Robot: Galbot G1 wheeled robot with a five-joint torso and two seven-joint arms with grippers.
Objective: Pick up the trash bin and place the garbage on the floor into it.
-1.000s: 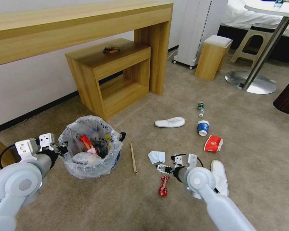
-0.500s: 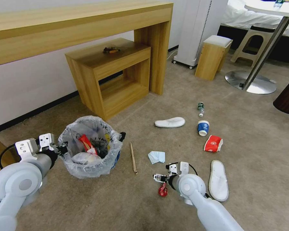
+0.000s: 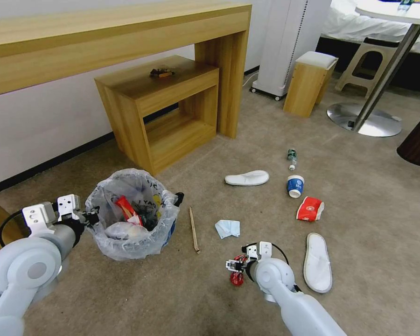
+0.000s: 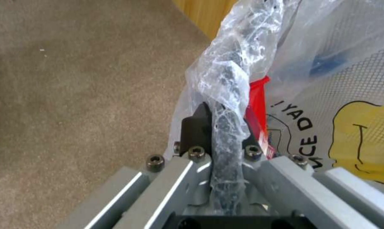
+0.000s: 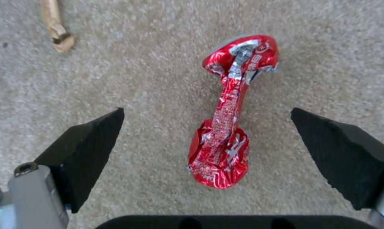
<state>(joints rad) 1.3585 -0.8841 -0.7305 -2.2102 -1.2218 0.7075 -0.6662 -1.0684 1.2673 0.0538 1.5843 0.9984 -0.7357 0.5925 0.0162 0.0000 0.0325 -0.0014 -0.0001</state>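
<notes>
Beige carpet floor (image 3: 368, 196) carries the scattered garbage, and at the near left of it stands the trash bin (image 3: 133, 219), its plastic liner rim pinched tight between the closed fingers of the left hand (image 4: 219, 133). Lower and to the right, the right hand (image 5: 209, 140) hangs wide open just above the crushed red can (image 5: 228, 114), which lies flat on the floor between the two black fingers (image 5: 90, 149), touching neither. Farther away lie a stick (image 3: 193, 229), a tissue (image 3: 227, 228), two white slippers (image 3: 318, 261), a blue cup (image 3: 295, 185) and a red wrapper (image 3: 310, 208).
</notes>
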